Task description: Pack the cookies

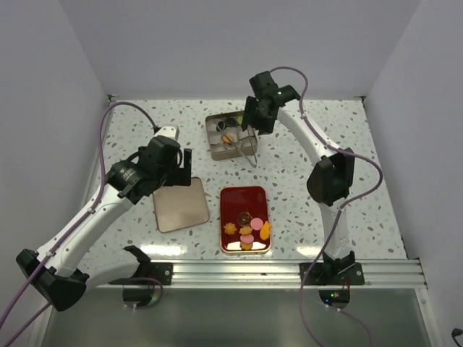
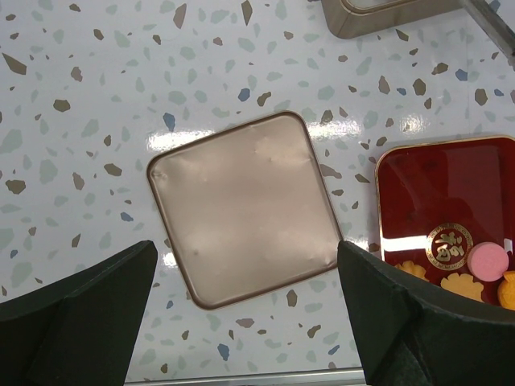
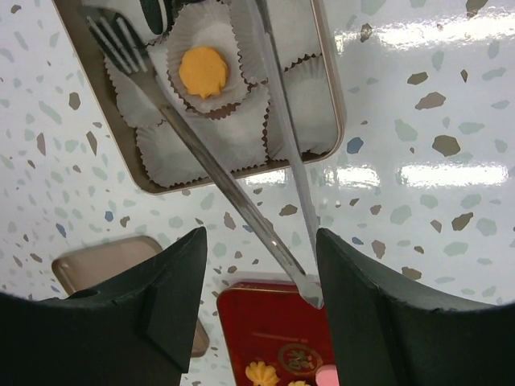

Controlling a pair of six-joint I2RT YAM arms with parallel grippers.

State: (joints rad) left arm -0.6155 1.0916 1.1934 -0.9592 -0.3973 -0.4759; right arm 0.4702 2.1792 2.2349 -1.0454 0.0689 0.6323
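A lab test booth: plain white walls [image 1: 217, 43], speckled table [image 1: 325, 116], aluminium mounting rail [image 1: 239, 273].

Your bench [image 1: 289, 173] is white, flecked with grey, brown and blue chips; the red tray [image 1: 246, 196] is glossy with a gold rim and a gold emblem [image 2: 449, 246], its cookies [image 1: 247, 235] orange, pink and brown. The lid [image 2: 245, 207] and the tin [image 3: 331, 88] are plain matte bronze, the paper cups [image 3: 233, 133] white around one orange cookie [image 3: 203, 71], and the tongs [image 3: 225, 181] bare silver
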